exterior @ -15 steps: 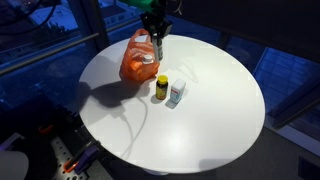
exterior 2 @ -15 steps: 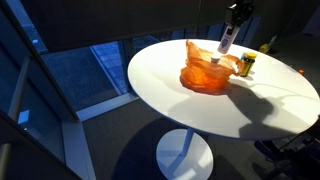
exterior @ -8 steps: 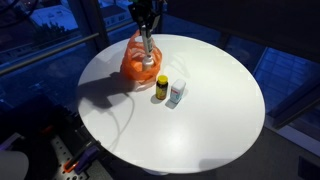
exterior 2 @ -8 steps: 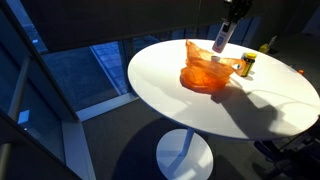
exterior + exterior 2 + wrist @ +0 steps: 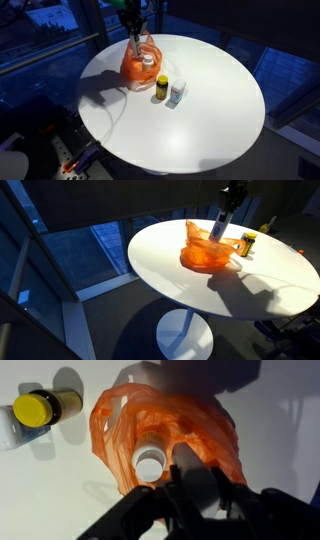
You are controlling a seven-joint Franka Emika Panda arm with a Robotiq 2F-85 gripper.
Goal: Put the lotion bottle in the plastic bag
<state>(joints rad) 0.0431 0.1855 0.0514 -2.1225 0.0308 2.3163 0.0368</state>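
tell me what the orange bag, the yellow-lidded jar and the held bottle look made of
Orange bag: probably thin plastic film; crinkled, glossy, slightly translucent.
Yellow-lidded jar: smooth, plastic-looking lid; dark body, glass or plastic, unclear.
Lotion bottle: white end, smooth, likely plastic.

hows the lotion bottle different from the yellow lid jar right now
The lotion bottle is pale and slim; the yellow-lid jar is dark-bodied. The bottle hangs tilted in the gripper over the orange bag; the jar stands upright on the table beside the bag. Both are small containers.
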